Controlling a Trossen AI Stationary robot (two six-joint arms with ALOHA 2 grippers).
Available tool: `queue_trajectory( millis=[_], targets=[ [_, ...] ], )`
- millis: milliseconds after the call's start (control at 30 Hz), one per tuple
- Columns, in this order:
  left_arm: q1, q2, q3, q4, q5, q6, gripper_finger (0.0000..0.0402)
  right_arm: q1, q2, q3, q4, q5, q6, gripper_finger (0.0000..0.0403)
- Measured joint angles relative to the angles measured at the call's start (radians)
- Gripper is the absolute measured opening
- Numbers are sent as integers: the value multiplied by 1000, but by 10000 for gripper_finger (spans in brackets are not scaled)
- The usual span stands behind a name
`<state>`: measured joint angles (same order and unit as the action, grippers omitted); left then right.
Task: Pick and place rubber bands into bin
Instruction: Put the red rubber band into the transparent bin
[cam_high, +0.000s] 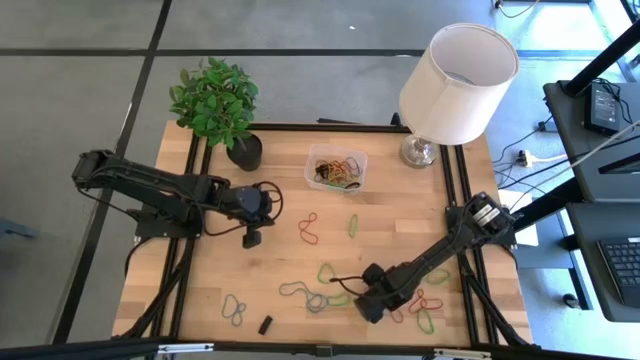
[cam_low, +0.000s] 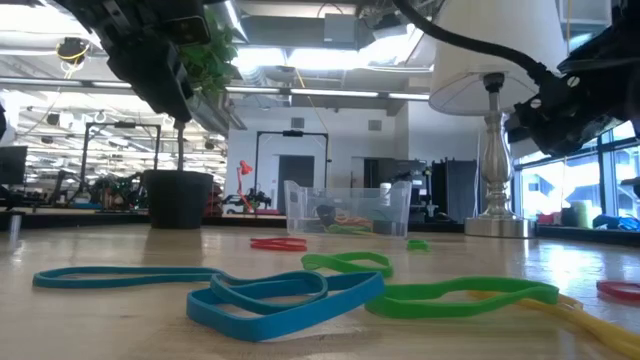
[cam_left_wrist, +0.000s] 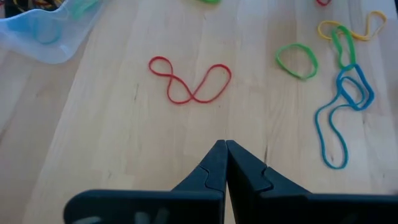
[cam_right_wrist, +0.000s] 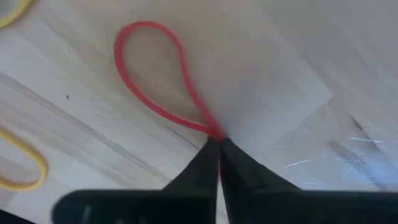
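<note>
Several rubber bands lie loose on the wooden table: red (cam_high: 309, 229), green (cam_high: 353, 225) and blue (cam_high: 234, 310) ones, with blue (cam_low: 270, 295) and green (cam_low: 450, 295) ones close in the low view. The clear bin (cam_high: 336, 168) at the far middle holds several bands. My right gripper (cam_right_wrist: 219, 142) is at the near right (cam_high: 370, 310), pointing down and shut on a red band (cam_right_wrist: 149, 68). My left gripper (cam_left_wrist: 225, 144) hangs shut and empty over the table's left middle (cam_high: 252, 238), short of a twisted red band (cam_left_wrist: 189, 81). My right gripper pinches the red band at one narrow end of its loop (cam_right_wrist: 211, 130) between its two fingertips. The fingers come from above, pointing down. The rest of the loop (cam_right_wrist: 134, 43) lies flat on the wood.
A black plant pot (cam_high: 244, 150) with a green plant stands at the far left, and a lamp (cam_high: 420, 150) at the far right. A small black block (cam_high: 265, 324) lies near the front edge. Yellow bands (cam_right_wrist: 25, 165) lie close to my right gripper.
</note>
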<state>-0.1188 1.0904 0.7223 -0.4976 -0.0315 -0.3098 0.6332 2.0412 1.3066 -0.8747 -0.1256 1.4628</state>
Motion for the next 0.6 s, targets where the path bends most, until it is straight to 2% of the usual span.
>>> queue_trajectory(
  millis=[133, 300, 400, 600],
  targets=[
    [-4, 0, 0, 0, 0, 19, 2, -14, -32, 24, -29, 52, 3, 10],
    [-4, 0, 0, 1, -2, 50, 2, -51, -150, 87, -84, 280, 2, 3],
    [-4, 0, 0, 3, -3, 34, 2, -75, -209, 115, -124, 356, -9, 2],
    [-2, 0, 0, 15, -70, 34, 2, -222, -272, 223, -248, 462, -224, 1]
  ],
)
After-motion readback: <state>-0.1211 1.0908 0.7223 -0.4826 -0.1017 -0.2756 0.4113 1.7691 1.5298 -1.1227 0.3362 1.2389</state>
